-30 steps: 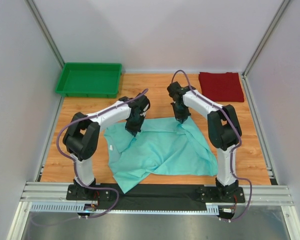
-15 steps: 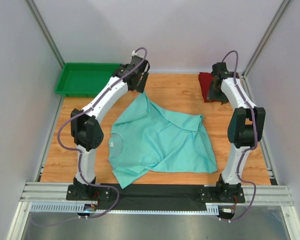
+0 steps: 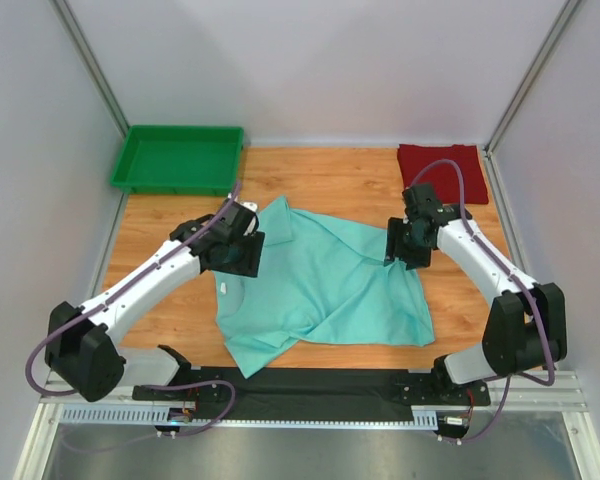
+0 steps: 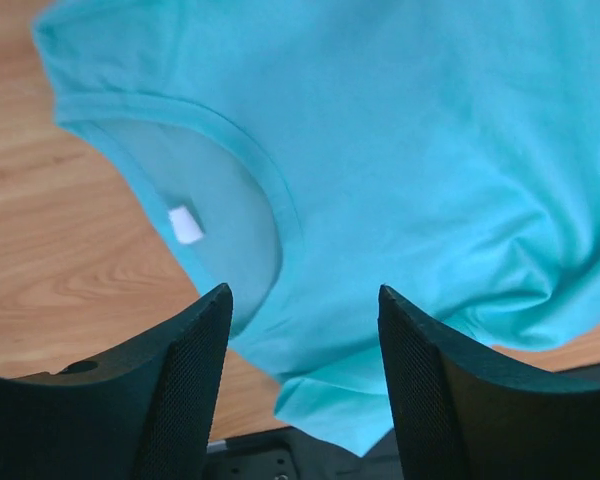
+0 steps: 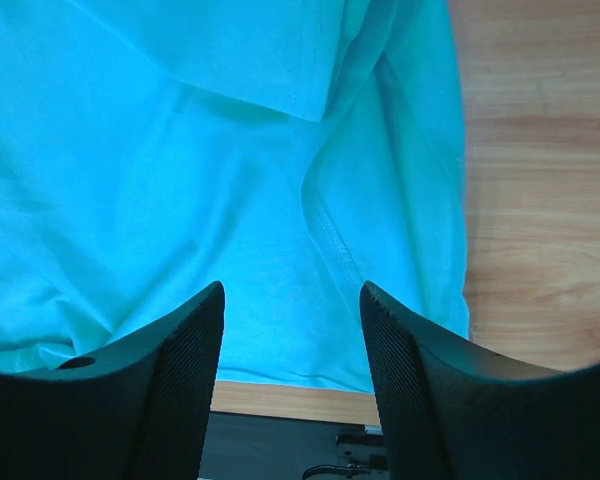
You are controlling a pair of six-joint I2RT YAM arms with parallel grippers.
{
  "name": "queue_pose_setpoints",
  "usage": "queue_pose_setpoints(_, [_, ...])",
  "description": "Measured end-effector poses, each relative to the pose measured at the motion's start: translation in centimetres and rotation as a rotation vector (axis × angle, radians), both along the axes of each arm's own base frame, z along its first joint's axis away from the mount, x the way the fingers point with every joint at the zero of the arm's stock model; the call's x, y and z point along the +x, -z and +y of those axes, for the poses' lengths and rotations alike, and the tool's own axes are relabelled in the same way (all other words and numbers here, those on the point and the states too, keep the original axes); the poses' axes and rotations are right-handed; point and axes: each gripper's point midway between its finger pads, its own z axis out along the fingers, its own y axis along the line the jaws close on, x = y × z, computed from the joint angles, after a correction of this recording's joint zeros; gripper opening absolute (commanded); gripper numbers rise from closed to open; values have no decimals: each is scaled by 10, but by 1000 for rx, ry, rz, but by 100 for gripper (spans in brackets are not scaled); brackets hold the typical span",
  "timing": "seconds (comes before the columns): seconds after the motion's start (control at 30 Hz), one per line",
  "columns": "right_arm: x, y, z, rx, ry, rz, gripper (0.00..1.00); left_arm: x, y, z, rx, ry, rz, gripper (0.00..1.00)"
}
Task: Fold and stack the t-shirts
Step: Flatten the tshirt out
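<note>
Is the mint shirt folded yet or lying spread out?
Spread, not folded: the mint t-shirt lies open and rumpled on the table, neck label showing.

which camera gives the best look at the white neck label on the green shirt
Left wrist: the white label sits large and clear inside the collar of the mint t-shirt. Top external shows it only as a tiny white speck. Right wrist shows shirt fabric, no label.

A green tray sits at the far left corner of the wooden table — pale walls enclose three sides, with a metal rail along the near edge.
</note>
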Motion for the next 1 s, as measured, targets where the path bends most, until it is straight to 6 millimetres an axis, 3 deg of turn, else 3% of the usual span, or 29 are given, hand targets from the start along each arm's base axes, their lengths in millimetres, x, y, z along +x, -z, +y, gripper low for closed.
queue_pose_setpoints(0.07, [-7, 12, 6, 28, -9, 45, 58, -13, 14, -5, -37, 1, 62, 71])
queue_pose_setpoints(0.1, [-12, 17, 11, 44, -23, 61, 58, -20, 23, -9, -58, 2, 104, 80])
queue_pose_setpoints(0.17, [-22, 25, 20, 67, -51, 87, 59, -35, 38, -17, -98, 1, 189, 85])
queue_pose_setpoints(0.33, [-54, 53, 39, 134, -96, 182, 59, -70, 82, -27, -117, -46, 387, 84])
queue_pose_setpoints(0.43, [-63, 68, 43, 149, -86, 231, 59, -74, 99, -29, -96, -93, 449, 84])
queue_pose_setpoints(0.6, [-52, 84, 47, 143, -76, 260, 59, -39, 120, -25, -78, -209, 475, 82])
queue_pose_setpoints(0.7, [-30, 88, 51, 144, -69, 261, 59, -7, 122, -17, -103, -300, 518, 82])
queue_pose_setpoints(0.87, [22, 85, 51, 136, -47, 217, 59, 59, 115, -10, -84, -306, 412, 85])
queue_pose_setpoints(1.0, [55, 62, 44, 95, -50, 131, 60, 80, 89, -5, 9, -254, 292, 91])
